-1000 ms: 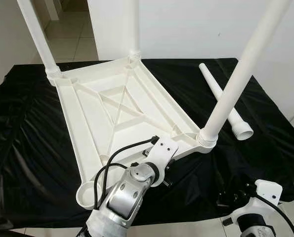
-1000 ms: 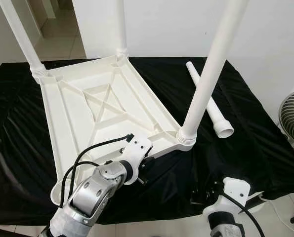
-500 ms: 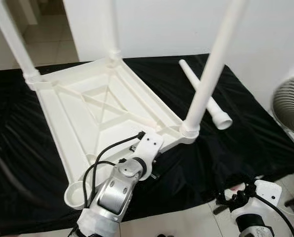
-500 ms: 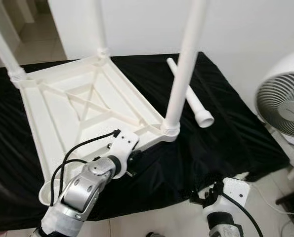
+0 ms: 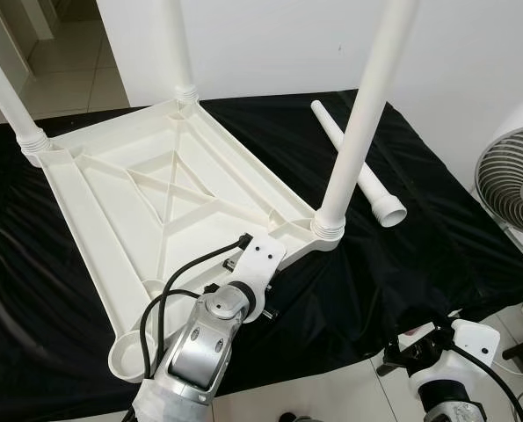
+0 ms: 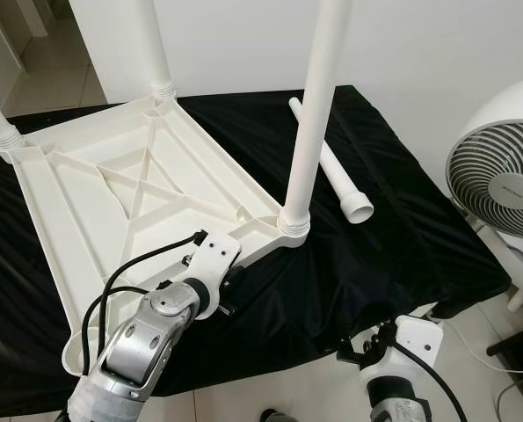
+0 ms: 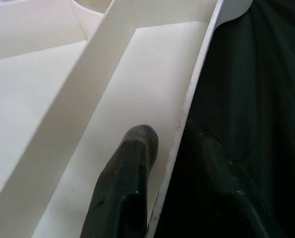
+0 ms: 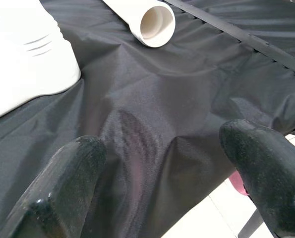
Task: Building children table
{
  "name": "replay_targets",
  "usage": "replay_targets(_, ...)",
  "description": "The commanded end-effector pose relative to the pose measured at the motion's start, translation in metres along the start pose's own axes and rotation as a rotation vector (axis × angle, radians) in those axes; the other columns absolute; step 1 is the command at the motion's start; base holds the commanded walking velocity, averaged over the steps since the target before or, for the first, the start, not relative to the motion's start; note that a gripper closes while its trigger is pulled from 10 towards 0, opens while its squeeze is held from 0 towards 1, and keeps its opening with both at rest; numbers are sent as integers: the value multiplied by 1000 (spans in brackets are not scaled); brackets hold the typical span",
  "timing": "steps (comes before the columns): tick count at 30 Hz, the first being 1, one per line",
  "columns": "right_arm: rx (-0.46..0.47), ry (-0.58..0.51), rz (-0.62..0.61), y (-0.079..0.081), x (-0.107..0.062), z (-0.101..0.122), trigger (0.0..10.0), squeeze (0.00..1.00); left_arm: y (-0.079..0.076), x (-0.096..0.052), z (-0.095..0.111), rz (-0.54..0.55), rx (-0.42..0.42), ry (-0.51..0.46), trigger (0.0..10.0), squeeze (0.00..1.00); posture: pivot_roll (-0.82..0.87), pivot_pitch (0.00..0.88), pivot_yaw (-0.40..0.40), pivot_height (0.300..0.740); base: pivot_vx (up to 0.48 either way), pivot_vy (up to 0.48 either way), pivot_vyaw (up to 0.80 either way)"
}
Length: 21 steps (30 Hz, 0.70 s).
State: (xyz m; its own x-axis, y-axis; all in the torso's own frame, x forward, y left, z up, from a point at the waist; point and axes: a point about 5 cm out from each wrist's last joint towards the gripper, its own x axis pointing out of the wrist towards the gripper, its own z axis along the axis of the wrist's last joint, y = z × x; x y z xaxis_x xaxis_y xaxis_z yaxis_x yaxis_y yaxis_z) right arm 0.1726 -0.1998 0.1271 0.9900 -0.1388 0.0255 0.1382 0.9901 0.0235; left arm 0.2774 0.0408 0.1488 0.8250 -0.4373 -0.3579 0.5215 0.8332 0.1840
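A: The children's table top [image 5: 169, 207] lies upside down on the bench [image 5: 437, 237], which has a black cloth over it. The left gripper [image 7: 159, 163] has its jaws pinching the near rim of the top. One black finger [image 7: 130, 173] is inside the rim and the other is outside, on the cloth side.

B: And the other arm?

A: The right gripper [image 8: 162, 178] hangs just off the near edge of the bench, at about 5 o'clock from the top. Its jaws are spread wide with nothing in them.

B: How many legs are on?

A: Three white legs stand up in their corners. One, the near right leg [image 5: 358, 123], is at 2 o'clock from the left gripper. The near left socket [image 5: 131, 353] is still an open ring. The loose leg [image 5: 358, 167] lies on the cloth at about 1 o'clock, its open end toward the robot.

B: What could go wrong?

A: I think the right arm has to reach far for that leg. It could bump the near right leg on the way. The leg is round, so it could roll off. The cloth looks slippery too, so the top might slide if pushed hard.
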Motion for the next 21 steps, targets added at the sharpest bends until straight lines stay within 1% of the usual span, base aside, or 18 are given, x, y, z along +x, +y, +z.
replay_targets(1, -12, 8, -4, 0, -2, 0, 10000, 0, 32, -7, -23, 305, 0, 115, 10000, 0, -118, 144, 47, 740, 0, 0, 0)
replay_targets(4, -13, 9, -3, 0, -3, 0, 10000, 0, 32, -9, -26, 307, -9, 125, 10000, 0, -117, 145, 46, 740, 0, 0, 0)
replay_targets(6, -17, 10, 1, -1, -2, 0, 10000, 0, 31, -16, -30, 324, -24, 136, 10000, 0, -105, 151, 29, 740, 0, 0, 0)
replay_targets(8, -18, 11, 5, -1, -1, 1, 10000, 0, 32, -18, -31, 337, -31, 135, 10000, 0, -103, 151, 26, 740, 0, 0, 0)
replay_targets(9, -20, 11, 12, -1, 0, 1, 10000, 0, 32, -20, -30, 347, -36, 128, 4549, 0, -94, 151, 15, 740, 0, 0, 0)
replay_targets(10, -21, 11, 19, -1, 1, 1, 10000, 0, 32, -21, -29, 355, -38, 122, 157, 0, -94, 151, 15, 740, 0, 0, 0)
replay_targets(11, -23, 11, 25, 0, 2, 1, 10000, 0, 34, -22, -28, 372, -41, 116, 0, 0, -88, 152, 8, 740, 0, 0, 0)
replay_targets(15, -23, 11, 31, -1, 5, 1, 10000, 0, 36, -24, -27, 403, -48, 101, 0, 0, -80, 151, -1, 740, 0, 0, 0)
replay_targets(16, -27, 12, 45, 0, 7, 1, 10000, 0, 38, -26, -26, 416, -47, 100, 0, 0, -68, 150, -16, 740, 0, 0, 0)
replay_targets(21, -31, 14, 64, 1, 10, 0, 10000, 0, 39, -28, -26, 431, -47, 103, 0, 0, -52, 150, -36, 740, 0, 0, 0)
